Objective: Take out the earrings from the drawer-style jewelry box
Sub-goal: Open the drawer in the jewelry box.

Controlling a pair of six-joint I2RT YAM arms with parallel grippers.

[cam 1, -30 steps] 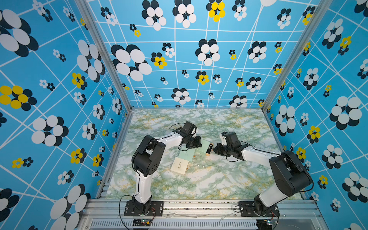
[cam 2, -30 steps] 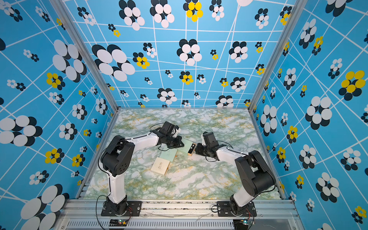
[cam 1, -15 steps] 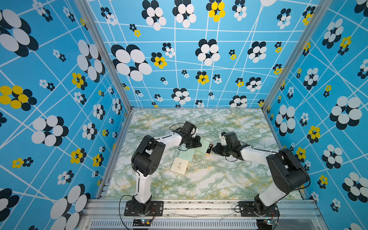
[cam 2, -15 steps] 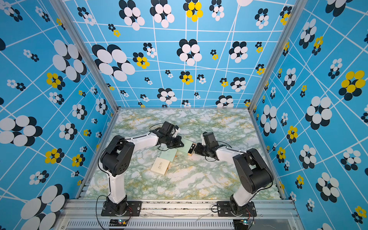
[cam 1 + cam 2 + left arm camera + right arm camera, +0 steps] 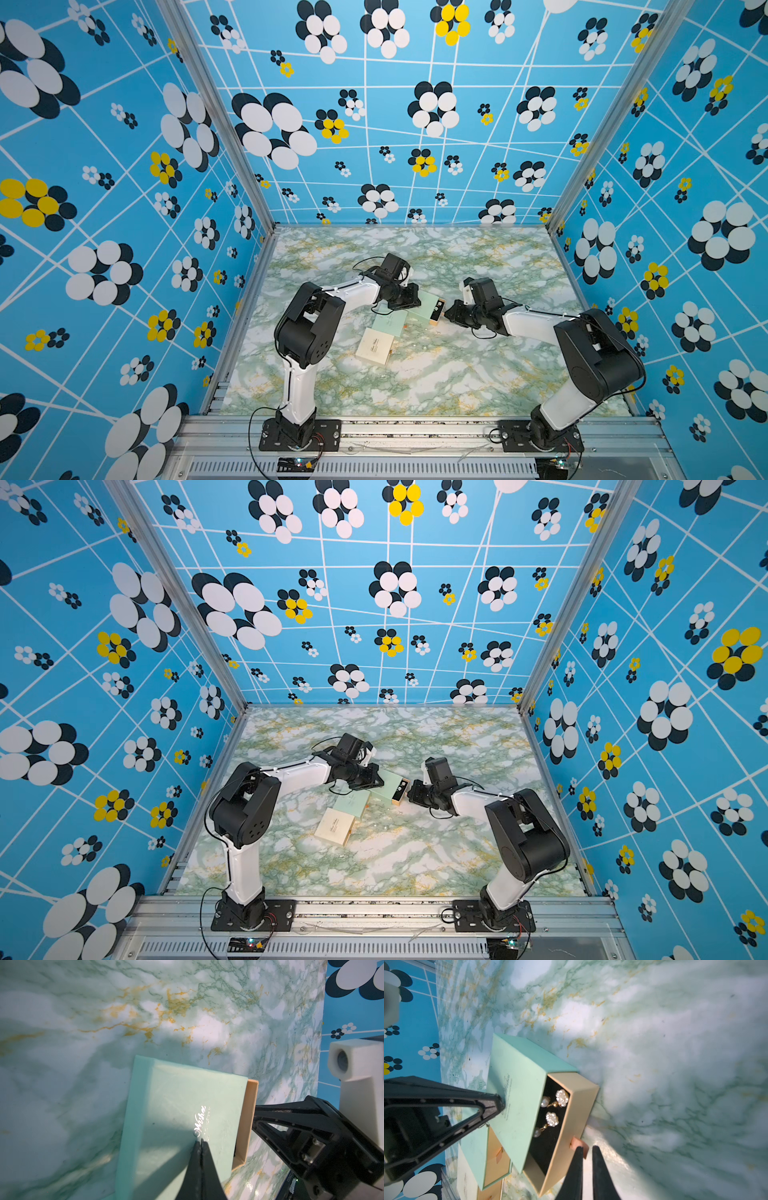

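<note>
The left gripper (image 5: 200,1142), jaws together, rests on the box's mint sleeve (image 5: 176,1101). The right gripper (image 5: 588,1148), jaws slightly apart, sits at the copper pull tab (image 5: 575,1142) — gripped or not, I cannot tell. The earrings (image 5: 553,1109) lie in the half-open drawer (image 5: 579,1105).

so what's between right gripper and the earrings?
Right wrist view: the drawer's beige front wall with its copper pull tab sits between right gripper and earrings.

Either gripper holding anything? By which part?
Left gripper: nothing; its shut tips rest on the box top. Right gripper: tips straddle the tab of the drawer; grip cannot be told.
</note>
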